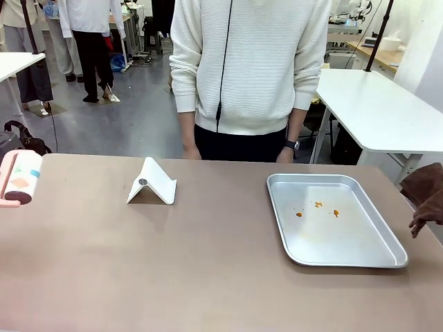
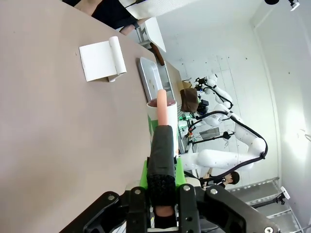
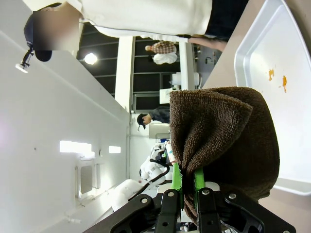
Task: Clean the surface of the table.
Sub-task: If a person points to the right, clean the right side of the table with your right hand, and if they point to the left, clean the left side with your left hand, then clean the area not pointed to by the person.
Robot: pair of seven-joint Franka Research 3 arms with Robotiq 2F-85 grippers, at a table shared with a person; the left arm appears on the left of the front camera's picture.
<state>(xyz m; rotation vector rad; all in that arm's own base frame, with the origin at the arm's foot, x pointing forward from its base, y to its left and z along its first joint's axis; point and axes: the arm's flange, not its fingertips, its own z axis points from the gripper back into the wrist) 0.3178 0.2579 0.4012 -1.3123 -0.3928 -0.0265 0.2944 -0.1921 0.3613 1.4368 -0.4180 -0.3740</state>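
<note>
Right gripper [image 3: 186,177] with cloth [image 3: 218,126] at table [image 1: 173,263] edge

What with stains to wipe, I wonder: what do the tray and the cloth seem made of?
Tray: likely metal, aluminium or steel, with a satin silver finish; its rolled rim gleams and its floor reflects light softly. Cloth: brown terry-like fabric, matte; a looped nap and soft folds show in the right wrist view.

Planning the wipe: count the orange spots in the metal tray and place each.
3, in the metal tray, in its far half: left spot, middle spot slightly farther back, right spot. Fainter specks could be too small to tell.
</note>
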